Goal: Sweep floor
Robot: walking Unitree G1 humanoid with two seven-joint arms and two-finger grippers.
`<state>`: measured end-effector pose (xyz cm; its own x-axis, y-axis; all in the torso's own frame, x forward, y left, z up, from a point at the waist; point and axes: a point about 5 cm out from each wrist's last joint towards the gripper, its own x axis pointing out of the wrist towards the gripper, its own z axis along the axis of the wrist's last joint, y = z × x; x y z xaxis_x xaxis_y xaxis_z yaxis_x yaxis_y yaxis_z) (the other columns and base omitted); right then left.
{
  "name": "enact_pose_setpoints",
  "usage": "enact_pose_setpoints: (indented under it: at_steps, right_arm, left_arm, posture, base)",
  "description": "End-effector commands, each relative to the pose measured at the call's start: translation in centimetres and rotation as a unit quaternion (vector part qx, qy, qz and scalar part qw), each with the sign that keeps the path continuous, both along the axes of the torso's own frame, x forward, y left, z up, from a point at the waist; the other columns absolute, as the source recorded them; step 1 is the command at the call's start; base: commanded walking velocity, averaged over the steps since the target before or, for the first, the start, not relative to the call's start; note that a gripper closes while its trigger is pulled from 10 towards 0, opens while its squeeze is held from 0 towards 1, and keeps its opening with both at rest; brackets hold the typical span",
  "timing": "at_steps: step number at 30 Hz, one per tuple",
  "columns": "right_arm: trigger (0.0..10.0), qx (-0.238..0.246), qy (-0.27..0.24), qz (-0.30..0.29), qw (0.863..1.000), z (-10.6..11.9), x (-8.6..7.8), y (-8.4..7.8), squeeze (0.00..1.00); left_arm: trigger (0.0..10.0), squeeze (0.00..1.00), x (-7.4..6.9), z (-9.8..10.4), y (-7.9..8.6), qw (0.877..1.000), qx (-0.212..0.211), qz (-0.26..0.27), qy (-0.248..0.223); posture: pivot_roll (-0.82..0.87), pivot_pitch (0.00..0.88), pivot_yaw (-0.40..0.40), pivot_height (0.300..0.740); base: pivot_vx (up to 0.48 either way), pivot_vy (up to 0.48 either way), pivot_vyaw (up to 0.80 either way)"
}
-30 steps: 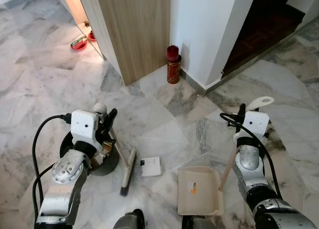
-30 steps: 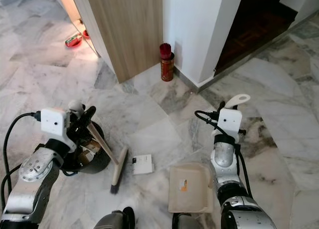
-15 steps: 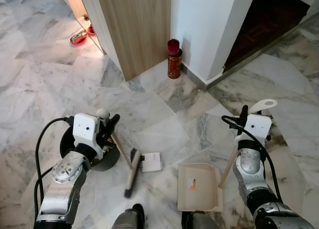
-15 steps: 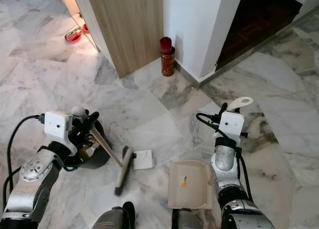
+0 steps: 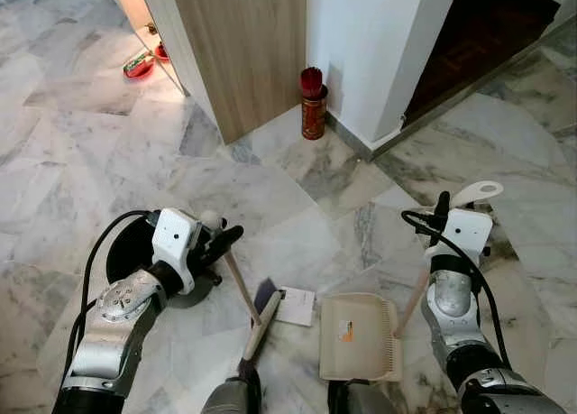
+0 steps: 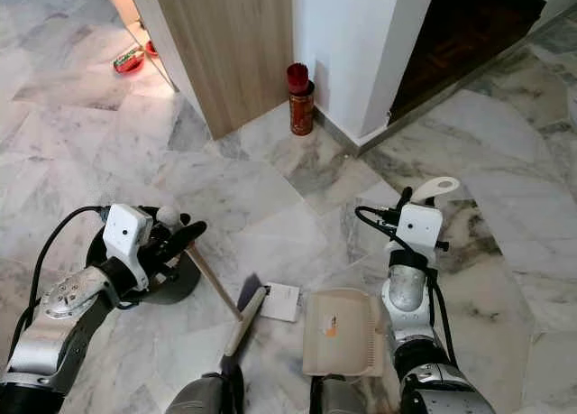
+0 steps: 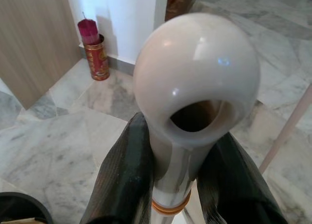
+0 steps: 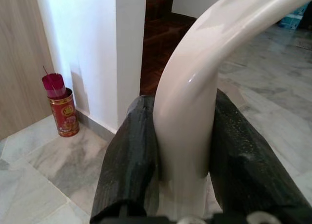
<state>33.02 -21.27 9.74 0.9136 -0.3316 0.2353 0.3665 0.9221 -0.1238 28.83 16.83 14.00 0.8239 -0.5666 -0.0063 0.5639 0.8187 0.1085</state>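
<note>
The left gripper [image 7: 173,185] is closed on the broom [image 5: 257,315], pushing the paper [image 5: 296,306] right toward the dustpan [image 5: 359,340], which the right gripper [image 8: 183,151] clamps steady.

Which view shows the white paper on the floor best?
The left eye view: the paper lies whole between the broom head and the dustpan. The right eye view shows the same, with the broom head at its edge. In the wrist views I cannot make it out.

No legible text or labels anywhere.
</note>
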Motion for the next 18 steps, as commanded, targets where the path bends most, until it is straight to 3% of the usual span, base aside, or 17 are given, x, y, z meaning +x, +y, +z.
enact_pose_setpoints:
  at_steps: [1, 6, 10, 18]
  right_arm:
    - [10.0, -0.001, 0.038, 0.003, 0.999, -1.6, -0.6, 0.3, 0.0]
    - [10.0, -0.001, 0.04, 0.003, 0.999, -1.6, -0.6, 0.3, 0.0]
    - [10.0, 0.001, 0.041, 0.003, 0.999, -1.6, -0.6, 0.4, 0.0]
    - [10.0, 0.002, 0.044, 0.005, 0.999, -1.7, -0.5, 0.5, 0.0]
  left_arm:
    - [10.0, 0.0, -0.3, -1.6, -0.1, 0.999, -0.009, -0.016, 0.049]
    - [10.0, 0.0, 0.2, -1.1, -0.5, 0.999, -0.029, -0.018, 0.038]
    - [10.0, 0.0, 0.5, -0.1, -1.0, 0.996, -0.083, -0.021, 0.033]
    - [10.0, 0.0, 1.0, 0.8, -0.4, 0.992, -0.124, -0.01, 0.03]
  posture:
    - [0.19, 0.328, 0.054, 0.74]
    - [0.19, 0.323, 0.053, 0.74]
    - [0.18, 0.321, 0.054, 0.74]
    - [0.19, 0.313, 0.054, 0.74]
  base:
    - [0.0, 0.0, 0.0]
    - [0.0, 0.0, 0.0]
    - [0.0, 0.0, 0.0]
    - [0.0, 0.0, 0.0]
